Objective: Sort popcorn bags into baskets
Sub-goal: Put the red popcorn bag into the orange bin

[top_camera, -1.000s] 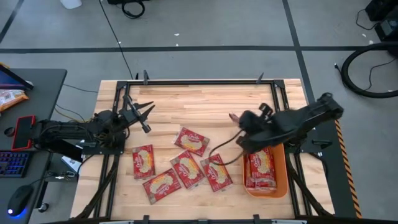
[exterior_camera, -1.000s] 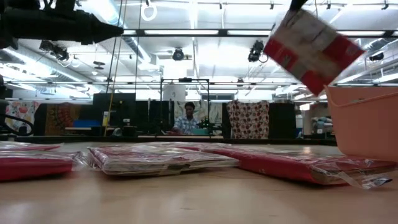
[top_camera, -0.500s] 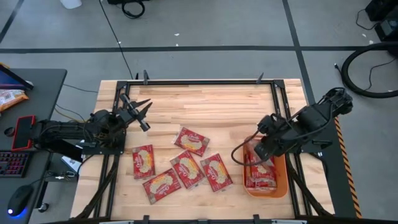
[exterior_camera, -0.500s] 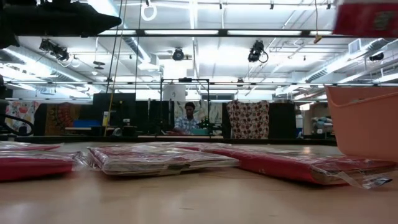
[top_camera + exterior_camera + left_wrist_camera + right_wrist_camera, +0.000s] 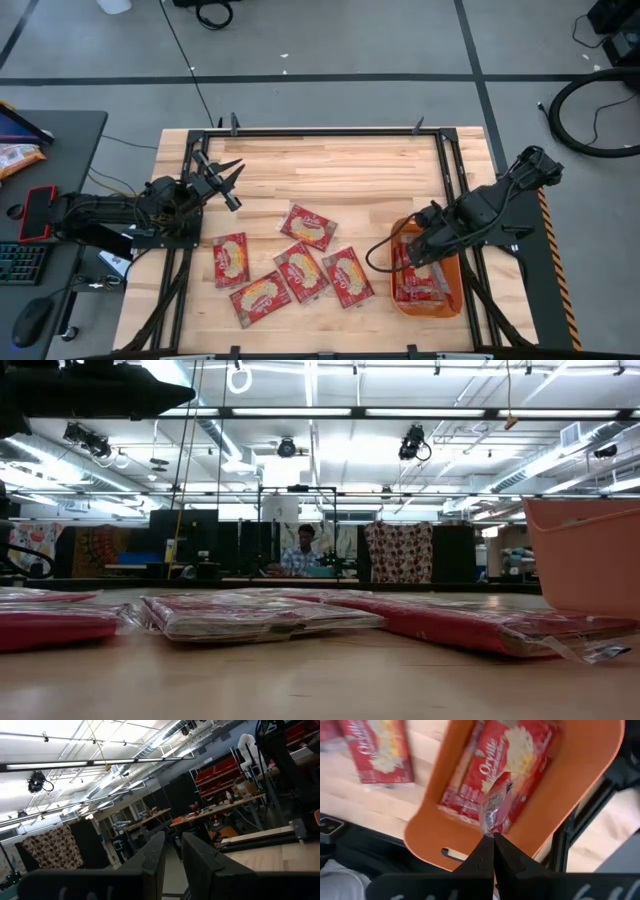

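Observation:
Several red popcorn bags [image 5: 301, 270] lie flat on the wooden table, and they also show side-on in the low view [image 5: 250, 615]. The orange basket [image 5: 452, 290] stands at the near right, with popcorn bags [image 5: 515, 755] lying inside it. My right gripper [image 5: 493, 842] hangs over the basket [image 5: 570, 785], pointing down, shut on one more popcorn bag [image 5: 496, 810]. My left gripper [image 5: 228, 182] is raised at the table's left, its fingers [image 5: 200, 862] a little apart with nothing between them. My right gripper pinches the upper edge [image 5: 492, 831] of the popcorn bag between its two fingers, from above and pointing down. The bag hangs below the fingers, seen edge-on, over the bags that lie in the basket.
A black metal frame [image 5: 330, 132] runs around the table. A side desk [image 5: 50, 170] with a keyboard, a mouse and an orange-and-white snack bag stands to the left. In the low view a person [image 5: 303, 550] sits far behind the table.
My right gripper has carried the bag from just beyond the basket's far end toward the right and near edges, to above the basket. It rolled its wrist on the way. The bag, tilted in the low view before, has left that view.

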{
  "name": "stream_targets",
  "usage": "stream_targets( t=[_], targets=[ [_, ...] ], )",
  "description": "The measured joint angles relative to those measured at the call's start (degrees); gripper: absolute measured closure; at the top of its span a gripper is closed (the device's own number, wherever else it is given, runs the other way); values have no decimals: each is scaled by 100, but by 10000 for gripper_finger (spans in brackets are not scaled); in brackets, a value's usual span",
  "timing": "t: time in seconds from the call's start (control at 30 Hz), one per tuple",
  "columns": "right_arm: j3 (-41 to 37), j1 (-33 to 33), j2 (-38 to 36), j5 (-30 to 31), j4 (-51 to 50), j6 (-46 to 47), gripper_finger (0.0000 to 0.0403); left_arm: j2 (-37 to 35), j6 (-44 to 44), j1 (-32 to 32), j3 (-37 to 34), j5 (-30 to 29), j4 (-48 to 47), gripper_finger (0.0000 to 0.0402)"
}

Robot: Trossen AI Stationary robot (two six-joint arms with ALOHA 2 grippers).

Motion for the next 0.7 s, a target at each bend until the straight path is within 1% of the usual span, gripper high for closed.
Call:
stream_targets(
  t=[0.23,0.47,0.6,0.7],
  targets=[
    [-647,-128,-19,-371,110,640,400,0,-6,0,0,1,0,334],
    [-1232,-327,7,-379,127,705,395,0,-11,0,0,1,-2,334],
    [-1453,-468,7,-113,162,564,392,-1,-11,0,0,1,-2,334],
    [-1516,-595,7,273,465,351,383,-1,-9,1,0,1,-2,334]
  ],
)
